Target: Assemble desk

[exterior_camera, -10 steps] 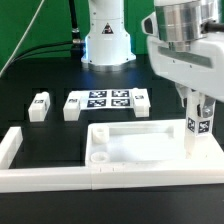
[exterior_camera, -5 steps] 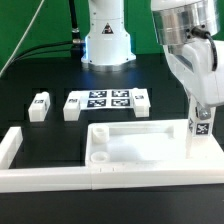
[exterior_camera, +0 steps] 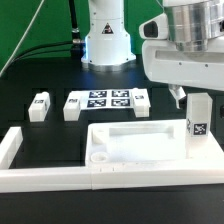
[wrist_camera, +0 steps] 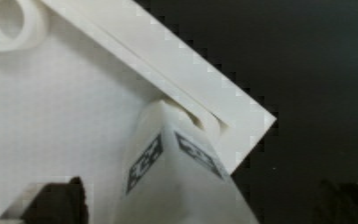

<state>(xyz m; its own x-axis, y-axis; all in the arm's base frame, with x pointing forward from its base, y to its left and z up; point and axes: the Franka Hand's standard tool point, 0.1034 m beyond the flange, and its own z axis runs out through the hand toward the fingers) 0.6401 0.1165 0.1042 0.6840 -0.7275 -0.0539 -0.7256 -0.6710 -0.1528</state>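
Claw [exterior_camera: 188, 96] is open and holds nothing. In the wrist view its fingers [wrist_camera: 51, 200] stand wide on either side of the leg [exterior_camera: 197, 121], clear of it. That leg stands upright in the tabletop's [exterior_camera: 140, 146] corner at the exterior view's right, near side; whether it is fully seated I can't tell.

Tabletop lies rim-up on the bench [exterior_camera: 30, 80], just behind the front frame [exterior_camera: 60, 180].

Progress, as a judgement: early, about a quarter. One leg is in. The socket [exterior_camera: 98, 158] at the near left is empty, and no other posts are up. Three loose legs [exterior_camera: 40, 105] appear to lie on the bench, one apart and two flanking the marker board [exterior_camera: 106, 100].

Left to do: fetch and fit those three.
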